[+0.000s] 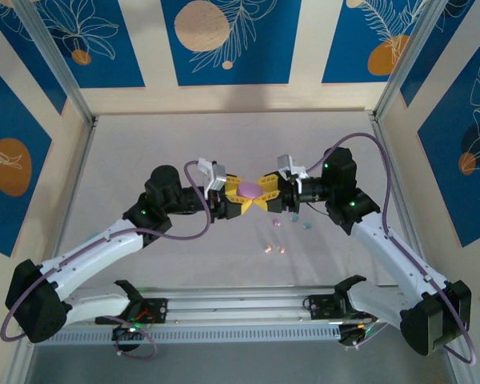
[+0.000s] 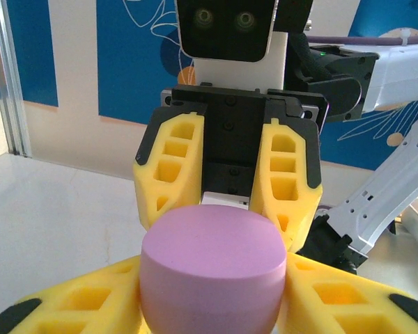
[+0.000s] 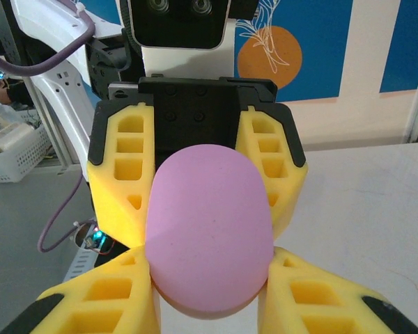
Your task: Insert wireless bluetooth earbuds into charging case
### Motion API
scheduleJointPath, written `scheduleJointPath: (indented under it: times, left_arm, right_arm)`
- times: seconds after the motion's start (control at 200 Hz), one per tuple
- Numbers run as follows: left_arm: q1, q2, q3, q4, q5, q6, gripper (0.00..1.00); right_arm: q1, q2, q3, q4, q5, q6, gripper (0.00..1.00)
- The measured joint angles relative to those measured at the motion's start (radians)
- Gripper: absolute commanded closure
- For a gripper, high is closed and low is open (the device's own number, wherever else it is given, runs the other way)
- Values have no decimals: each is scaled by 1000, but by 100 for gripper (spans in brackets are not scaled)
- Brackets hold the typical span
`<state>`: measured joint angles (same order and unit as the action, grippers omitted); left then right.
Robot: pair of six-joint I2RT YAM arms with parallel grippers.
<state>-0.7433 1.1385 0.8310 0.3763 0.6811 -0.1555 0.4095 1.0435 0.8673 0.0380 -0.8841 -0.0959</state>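
- The case was a smooth, matte, purplish-pink pebble. It looked oval from the right wrist and blunt and rounded end-on from the left wrist.
- The fingers on both claws were yellow foam-like wedges with open rectangular cells, mounted on black plastic.
- The buds were tiny pastel beads lying loose on the table, a pale grey, matte surface.
- All the buds lay below the case, toward the arm bases and slightly to its right.
- A purplish bud lay closest to the case, with two light blue buds further right.
- Two peach buds lay side by side, farthest from the case.
- None of the buds touched the case or either claw.
- Purple cables looped from both arms on either side of the case.
- Blue panels with white leaf outlines and orange discs stood beyond the case.
- A metal rail ran along the table's near edge, below the case.
- The case was lifted off the table, and the two claws met nose to nose around it.
- The left gripper was narrowed, with its fingers lying against both sides of the case's left end.
- The right gripper clamped the case's right end in the same way, with a finger pressed to each flank.
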Motion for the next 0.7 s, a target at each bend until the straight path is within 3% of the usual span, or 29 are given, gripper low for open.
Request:
scheduleJointPath:
  times: [0.215,0.59,0.7]
  left_arm:
    - [3,0,8,-25,7,7,70]
    - [14,0,12,-24,-15,21,73]
    - [12,0,12,-47,3,27,73]
  right_arm:
    - [-6,13,2,3,-19,24,62]
    - [-37,66,66,-24,-58,197,53]
    - [-43,63,74,-18,6,209,52]
